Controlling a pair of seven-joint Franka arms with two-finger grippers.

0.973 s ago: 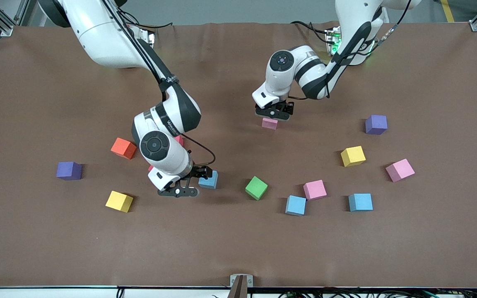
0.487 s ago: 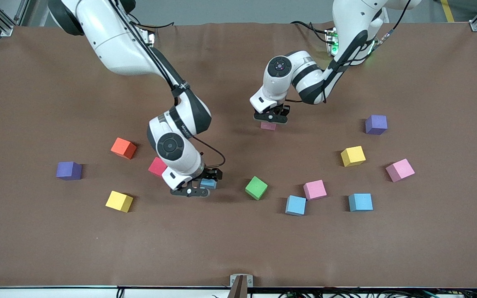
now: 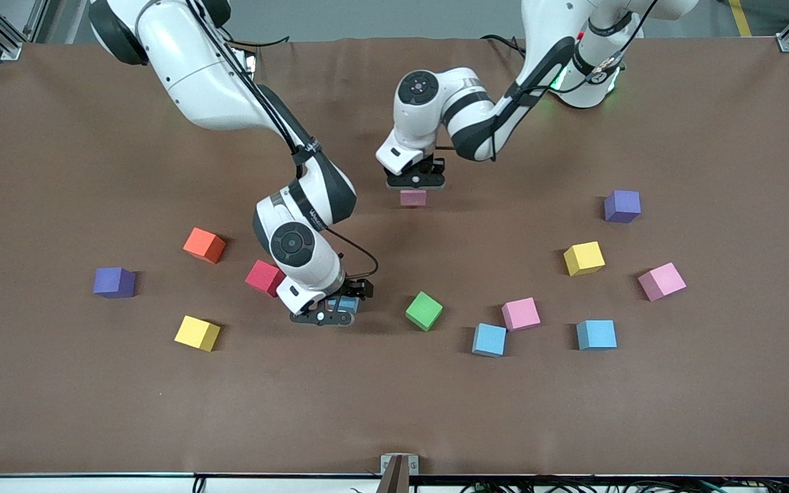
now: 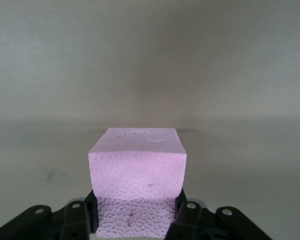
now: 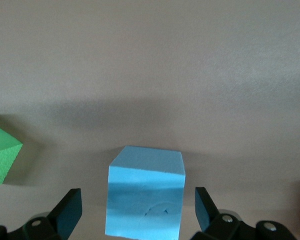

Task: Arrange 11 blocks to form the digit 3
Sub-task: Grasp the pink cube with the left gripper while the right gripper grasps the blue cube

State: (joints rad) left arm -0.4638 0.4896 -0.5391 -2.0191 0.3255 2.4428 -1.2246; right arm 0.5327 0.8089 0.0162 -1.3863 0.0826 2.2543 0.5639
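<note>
Nearest the front camera sit a yellow block (image 3: 197,333) toward the right arm's end of the desk (image 3: 394,411), and two light blue blocks (image 3: 489,339) (image 3: 596,335) toward the left arm's end, one just beside a pink block (image 3: 521,313). A little farther in, the green block (image 3: 424,311) stands turned corner-on to the camera.

Beside it, the right hand (image 3: 335,308) is down low, its fingers (image 5: 65,215) spread wide on either side of a third light blue block (image 5: 145,199), straddling it but not clamped. That cube sits square between the fingers; being a cube, it has no long axis to speak of.

Farther still: a red block (image 3: 264,277), an orange block (image 3: 204,245), a second yellow block (image 3: 583,258), another pink block (image 3: 661,281), and two purple cubes (image 3: 114,282) (image 3: 622,206) that aren't wanted.

Farthest out, the left hand (image 3: 415,182) is clenched on a pink cube (image 4: 137,175), over the middle of the desk.

No digit 3 yet: no two blocks are placed in a row. By my reading, the whole figure is left to build.
</note>
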